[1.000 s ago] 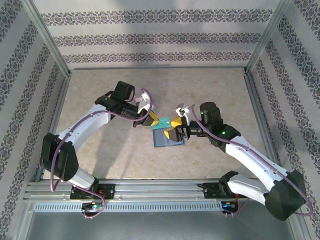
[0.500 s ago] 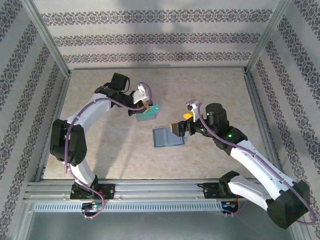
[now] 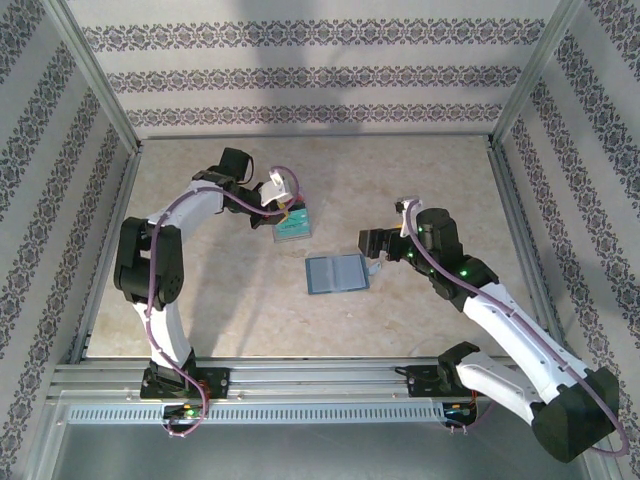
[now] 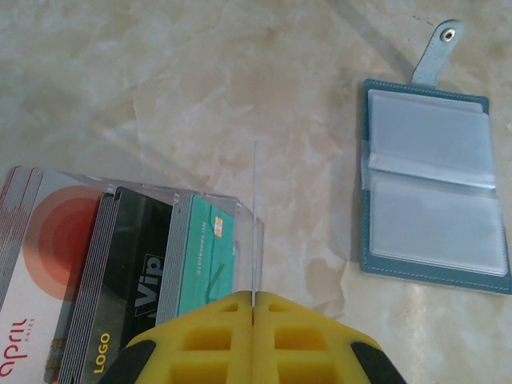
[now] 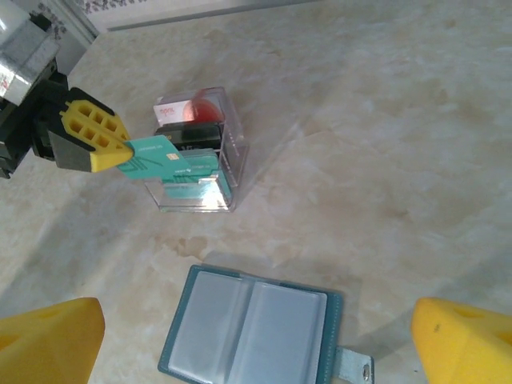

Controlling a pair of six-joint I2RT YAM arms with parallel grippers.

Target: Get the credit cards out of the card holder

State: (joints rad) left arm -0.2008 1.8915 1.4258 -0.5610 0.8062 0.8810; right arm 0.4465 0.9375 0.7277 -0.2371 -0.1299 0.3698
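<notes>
1. Walls (image 3: 320, 75): pale paper with dark floral bands on three sides, metal frame posts (image 3: 95, 80) at the corners.
2. Table (image 3: 430, 180): glossy beige marbled top, softly reflecting the light.
3. Left arm (image 3: 190, 215): now bent far to the left and reaching to the clear box. A second ago stretched toward the table's middle, tip to tip with the other arm over the card holder.
4. Right arm (image 3: 500, 315): drawn back to the right since then.
5. Card holder (image 3: 337, 273): lies open and flat near the table's middle in the same place as before, now uncovered. Slate-blue, with two clear pockets looking empty and its tab (image 4: 436, 44) sticking out from the middle of one short side.
6. Clear box (image 3: 291, 228): sits up and left of the card holder, well apart from it, and holds three stacks of cards on edge.
7. Right gripper (image 3: 372, 243): hangs just right of the card holder, yellow fingertips (image 5: 48, 340) spread wide and grasping nothing. A second ago hung over the holder's right edge.
8. Left gripper (image 4: 253, 308): yellow fingers (image 4: 200, 336) clenched on a teal card (image 5: 152, 156), carried from the holder to just over the box's teal end. Cannot tell whether it touches the box.
9. Stacked cards, by their faces: white-and-red card (image 4: 48, 264) reading "april" in red, partly cut off. Black card (image 4: 136, 264) reading "Vip" in white and "LOGO" in yellow. Teal-green card (image 4: 200, 256) with a chip, no readable writing.
</notes>
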